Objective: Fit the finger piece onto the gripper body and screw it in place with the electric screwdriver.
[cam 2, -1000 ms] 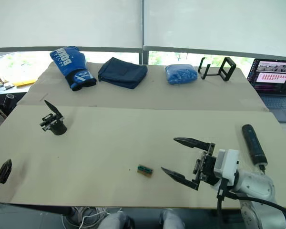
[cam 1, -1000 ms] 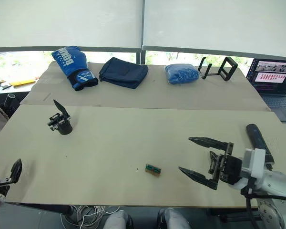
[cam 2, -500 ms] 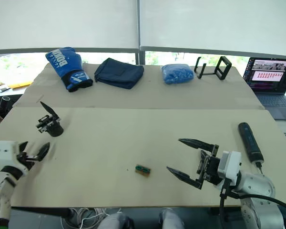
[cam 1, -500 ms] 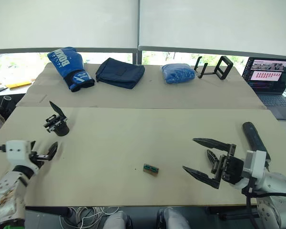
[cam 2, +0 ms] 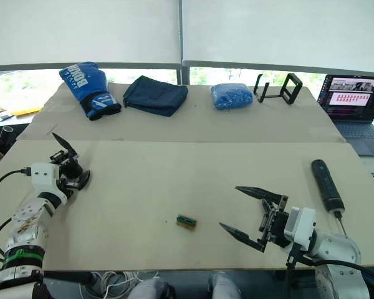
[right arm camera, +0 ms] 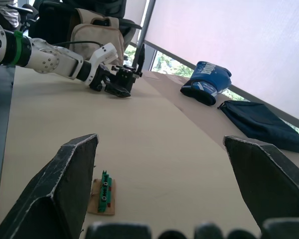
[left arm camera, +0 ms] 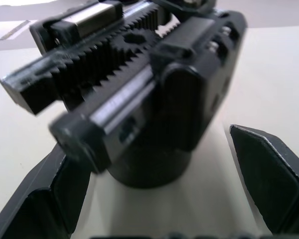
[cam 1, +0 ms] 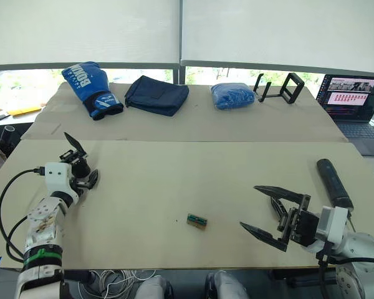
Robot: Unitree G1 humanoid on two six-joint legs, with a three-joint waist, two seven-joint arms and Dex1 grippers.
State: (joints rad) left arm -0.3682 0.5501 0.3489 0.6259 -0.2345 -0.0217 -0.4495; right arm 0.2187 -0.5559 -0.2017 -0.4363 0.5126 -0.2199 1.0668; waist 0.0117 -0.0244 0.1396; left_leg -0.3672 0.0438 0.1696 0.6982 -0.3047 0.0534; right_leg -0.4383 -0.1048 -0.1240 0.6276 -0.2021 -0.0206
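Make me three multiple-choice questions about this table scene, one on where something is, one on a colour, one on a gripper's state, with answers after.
1. Where does the electric screwdriver lie?
A. by the table's right edge
B. beside the boxing glove
C. in the left gripper

2. What colour is the boxing glove?
A. red
B. blue
C. yellow

3. How is the left gripper set at the gripper body?
A. shut, far from it
B. open, fingers either side of its drum base
C. lifting it high

Answers: 1 A, it rests near the right gripper, toward the laptop side. 2 B, blue with white lettering. 3 B, the left wrist view shows a finger on each side with gaps, and the body stands on the table.
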